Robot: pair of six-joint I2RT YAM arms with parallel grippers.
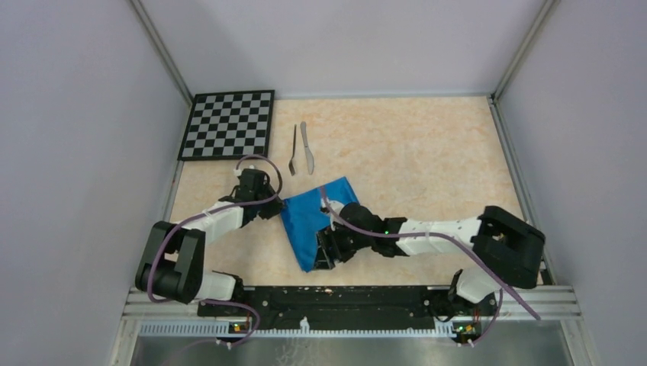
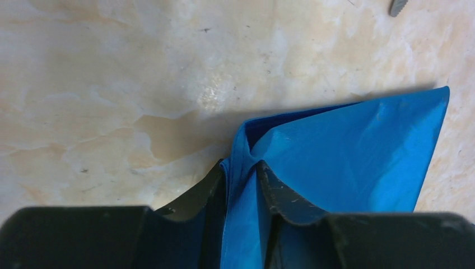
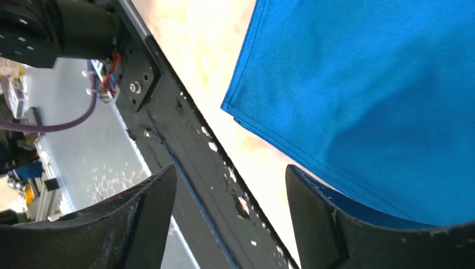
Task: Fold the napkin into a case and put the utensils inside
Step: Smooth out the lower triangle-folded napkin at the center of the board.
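Note:
The bright blue napkin lies folded in a slanted strip at mid-table, between the two arms. My left gripper is at its left corner. In the left wrist view this gripper is shut on a raised fold of the napkin, which tents up between the fingertips. My right gripper hangs over the napkin's near end. Seen from the right wrist, it is open with nothing between its fingers, and the napkin's edge lies beside the right finger. The dark fork and pale knife lie side by side beyond the napkin.
A black-and-white checkerboard sits at the far left corner. The black base rail runs along the near edge, just below my right gripper, and crosses the right wrist view. Grey walls close in both sides and the back.

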